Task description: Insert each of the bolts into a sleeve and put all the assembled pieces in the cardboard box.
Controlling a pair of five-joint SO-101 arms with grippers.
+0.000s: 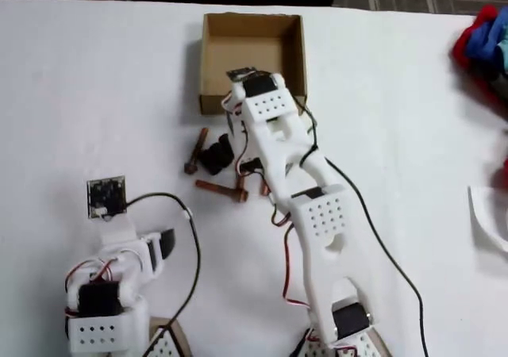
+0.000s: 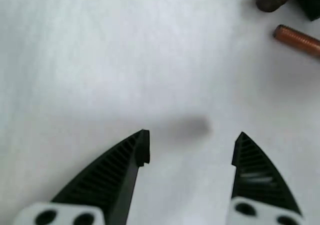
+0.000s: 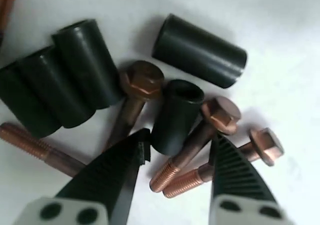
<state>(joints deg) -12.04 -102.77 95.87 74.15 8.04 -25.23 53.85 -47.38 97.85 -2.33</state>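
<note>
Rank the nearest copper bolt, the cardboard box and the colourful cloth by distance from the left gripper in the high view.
From the left gripper:
1. Copper bolt, lying just ahead of it.
2. Cardboard box, farther back, near the middle.
3. Colourful cloth, far off at the right edge.

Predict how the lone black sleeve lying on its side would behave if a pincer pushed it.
The lone black sleeve is a smooth cylinder lying on its side on the flat white table, so it would probably roll. It looks rigid, so it likely keeps its shape when squeezed. Its matte surface may grip fairly well.
</note>
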